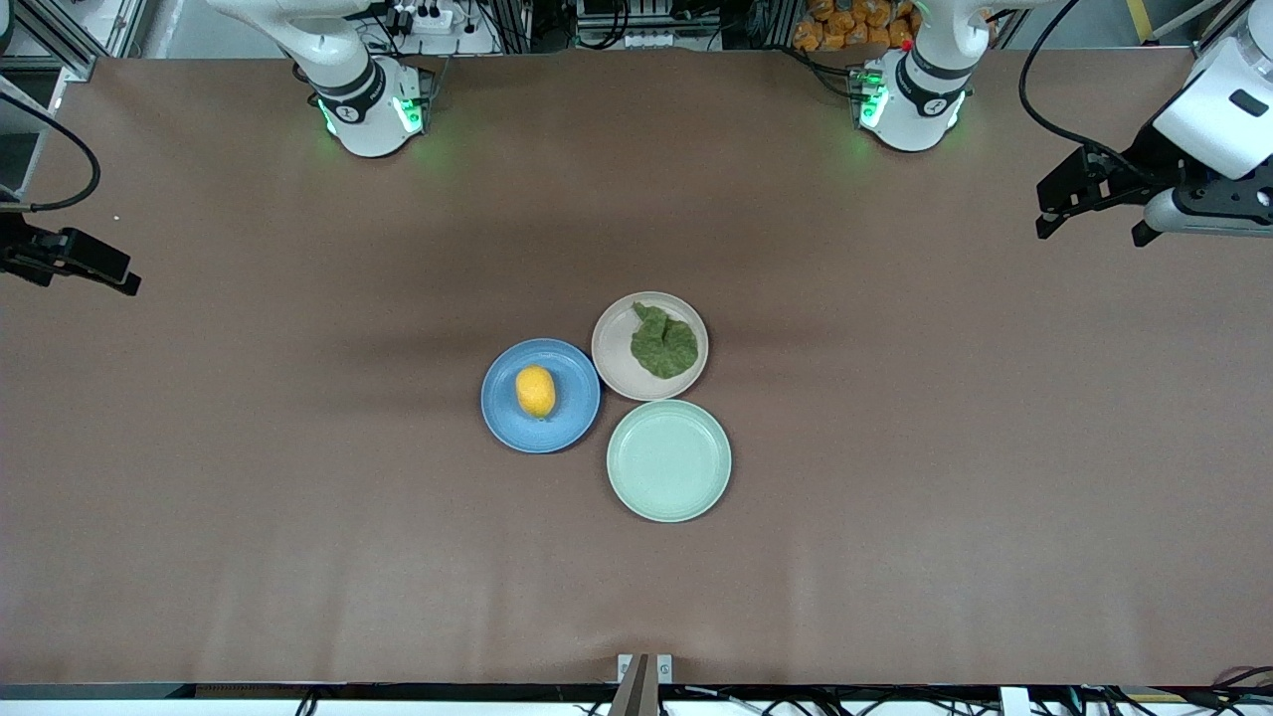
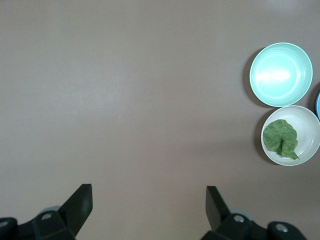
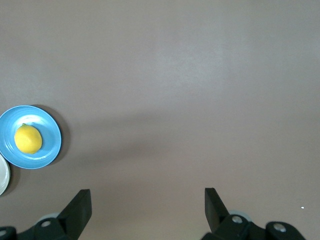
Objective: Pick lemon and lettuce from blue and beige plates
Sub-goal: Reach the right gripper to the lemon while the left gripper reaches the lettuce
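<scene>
The lemon point(image 1: 535, 391) lies on the blue plate point(image 1: 572, 418) at the middle of the table. The lettuce point(image 1: 663, 343) lies flat on the beige plate point(image 1: 615, 348), which touches the blue plate on the side toward the left arm's end. My left gripper point(image 1: 1089, 231) is open and empty, up over bare table at the left arm's end. Its wrist view point(image 2: 149, 200) shows the lettuce point(image 2: 281, 139) on the beige plate point(image 2: 307, 130) far off. My right gripper point(image 1: 70, 268) is open and empty over the right arm's end. Its wrist view point(image 3: 147, 202) shows the lemon point(image 3: 28, 139) on the blue plate point(image 3: 47, 145).
A pale mint-green plate point(image 1: 668, 460) with nothing on it sits nearer to the front camera, touching the other two plates; it also shows in the left wrist view point(image 2: 280, 74). Brown table surface lies all around the plates.
</scene>
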`<state>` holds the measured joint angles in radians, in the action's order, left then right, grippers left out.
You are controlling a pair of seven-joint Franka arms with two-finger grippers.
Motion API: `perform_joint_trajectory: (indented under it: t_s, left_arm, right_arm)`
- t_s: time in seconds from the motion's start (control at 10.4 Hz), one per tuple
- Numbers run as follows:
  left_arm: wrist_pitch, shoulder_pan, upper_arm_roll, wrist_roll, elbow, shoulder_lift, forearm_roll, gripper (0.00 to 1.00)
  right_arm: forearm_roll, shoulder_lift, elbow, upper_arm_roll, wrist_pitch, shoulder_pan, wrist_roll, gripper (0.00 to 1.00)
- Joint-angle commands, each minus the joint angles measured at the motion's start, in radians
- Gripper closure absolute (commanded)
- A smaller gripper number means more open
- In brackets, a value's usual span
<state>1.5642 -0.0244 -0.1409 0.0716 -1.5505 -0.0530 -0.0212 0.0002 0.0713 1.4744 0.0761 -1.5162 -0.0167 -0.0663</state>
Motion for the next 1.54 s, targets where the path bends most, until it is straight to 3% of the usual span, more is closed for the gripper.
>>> perform_joint_trajectory:
  t_s: [0.0, 0.38, 0.77, 0.96, 1.25, 1.44]
  left_arm:
    - [-0.021, 0.004, -0.005, -0.018, 0.006, -0.011, 0.024, 0.0]
    - [-0.021, -0.005, -0.006, -0.012, 0.007, 0.005, 0.026, 0.0]
    - [-0.009, -0.032, -0.058, 0.005, 0.006, 0.12, 0.107, 0.0]
    - [0.037, -0.031, -0.098, 0.019, 0.0, 0.185, 0.051, 0.0]
    - [0.135, -0.113, -0.131, 0.256, 0.003, 0.315, 0.012, 0.0]
    - [0.198, -0.243, -0.126, 0.502, 0.006, 0.416, 0.033, 0.0]
  right_arm:
    - [-0.017, -0.01, -0.008, -0.007, 0.008, 0.009, -0.007, 0.0]
    - [-0.017, -0.008, -0.011, -0.007, 0.005, 0.009, 0.002, 0.0]
    - [-0.012, 0.001, -0.011, -0.007, 0.001, 0.029, 0.002, 0.0]
    - [-0.002, 0.002, -0.009, -0.007, 0.004, 0.021, -0.012, 0.0]
    - [0.006, 0.027, -0.009, -0.021, -0.007, -0.011, -0.079, 0.0]
    - [0.035, 0.056, -0.002, -0.079, -0.042, -0.014, -0.163, 0.0]
